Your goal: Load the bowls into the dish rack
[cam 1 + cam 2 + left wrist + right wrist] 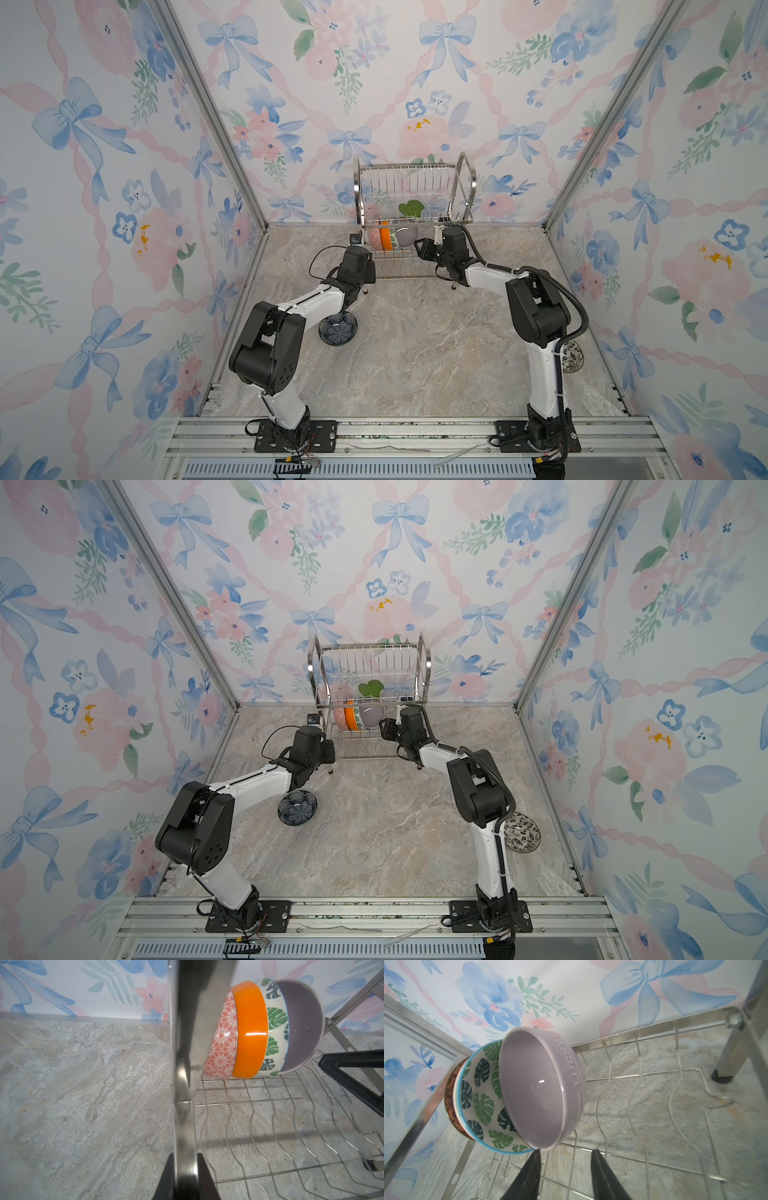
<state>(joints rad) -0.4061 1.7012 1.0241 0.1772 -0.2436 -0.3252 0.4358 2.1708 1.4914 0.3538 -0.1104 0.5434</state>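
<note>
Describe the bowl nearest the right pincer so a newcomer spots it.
Start at the steel dish rack by the back wall; four bowls stand on edge on its lower tier. Nearest the right pincer is the lilac bowl: plain, unlike the leaf-print bowl beside it.

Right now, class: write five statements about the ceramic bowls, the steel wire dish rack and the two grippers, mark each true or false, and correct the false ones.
1. Four bowls stand on edge in the lower tier of the shiny steel wire dish rack. True.
2. The plain lilac bowl sits between the glossy orange bowl and the pink-patterned bowl. False: it ends the row, beside the green leaf-print bowl.
3. The left gripper is shut on the rack's side frame. True.
4. The right gripper clamps the lilac bowl. False: its jaws stand apart, nothing between them.
5. The dark blue flower-patterned bowl is in the upper tier. False: it lies on the marble-look table.
</note>
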